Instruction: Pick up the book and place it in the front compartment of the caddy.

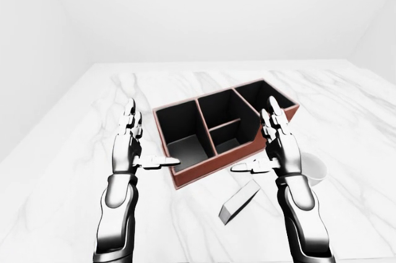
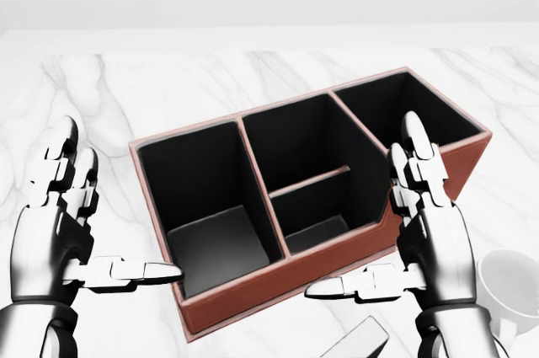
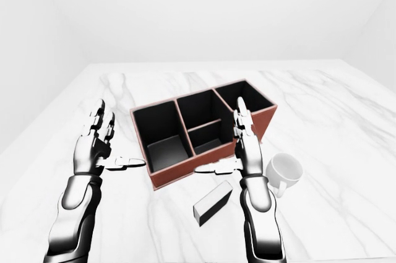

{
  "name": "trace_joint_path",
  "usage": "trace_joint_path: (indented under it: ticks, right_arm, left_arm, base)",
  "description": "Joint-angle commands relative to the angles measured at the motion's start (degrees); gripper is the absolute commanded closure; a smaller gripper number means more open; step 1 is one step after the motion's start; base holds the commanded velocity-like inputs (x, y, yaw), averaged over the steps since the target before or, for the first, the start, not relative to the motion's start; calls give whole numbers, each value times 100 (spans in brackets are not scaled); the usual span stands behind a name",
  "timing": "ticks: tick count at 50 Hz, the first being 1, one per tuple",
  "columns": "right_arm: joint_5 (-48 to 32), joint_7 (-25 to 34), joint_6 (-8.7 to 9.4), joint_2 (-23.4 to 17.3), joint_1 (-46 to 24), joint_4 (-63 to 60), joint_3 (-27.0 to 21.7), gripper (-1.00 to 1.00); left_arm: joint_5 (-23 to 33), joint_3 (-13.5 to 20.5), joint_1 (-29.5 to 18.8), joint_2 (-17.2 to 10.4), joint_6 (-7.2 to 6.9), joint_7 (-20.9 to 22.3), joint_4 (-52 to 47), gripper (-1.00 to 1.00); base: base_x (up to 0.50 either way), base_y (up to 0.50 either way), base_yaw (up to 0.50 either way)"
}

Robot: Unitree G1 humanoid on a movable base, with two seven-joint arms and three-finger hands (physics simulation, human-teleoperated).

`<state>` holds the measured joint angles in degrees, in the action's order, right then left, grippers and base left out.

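Observation:
A red-brown caddy (image 1: 210, 165) with black compartments stands on the white marble table (image 1: 93, 102). A grey book (image 1: 239, 202) lies flat on the table just below the caddy's near wall, between my hands. My left hand (image 1: 130, 145) is open, fingers raised, thumb pointing at the caddy's left corner. My right hand (image 1: 276, 145) is open, fingers raised, just above and right of the book. Neither hand touches the book.
A white mug (image 3: 285, 171) stands on the table right of my right hand, close to the caddy's right end. The table edge runs along the left in the eye views.

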<state>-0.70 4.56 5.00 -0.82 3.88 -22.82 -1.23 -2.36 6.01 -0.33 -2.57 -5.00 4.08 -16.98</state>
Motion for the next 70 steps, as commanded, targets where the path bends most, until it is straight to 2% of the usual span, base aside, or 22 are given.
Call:
trace_joint_path:
  ticks: [1,21,44,57,61,70]
  right_arm:
    - [-74,-30,0,-1,-13,94,26,-100]
    - [-133,-20,0,-18,-45,-27,-21,-100]
    - [-717,-14,0,-115,-117,-185,-130,-100]
    - [-1240,374,0,-230,-178,-688,-342,-100]
    - [-1095,589,0,-193,-175,-886,-393,-100]
    - [-1294,762,0,-269,-180,-1060,-465,-100]
  left_arm:
    - [2,1,6,2,0,2,-8,-100]
    - [-1,3,-6,-1,0,-1,7,-100]
    - [-35,58,-48,-27,0,3,10,-100]
    - [-32,65,-56,-36,0,5,-2,-100]
    - [-33,71,-55,-37,0,9,15,-100]
    - [-28,67,-55,-35,0,6,16,-100]
  base:
    - [50,0,0]
    - [2,0,0]
    - [0,0,0]
    - [0,0,0]
    - [0,0,0]
    - [0,0,0]
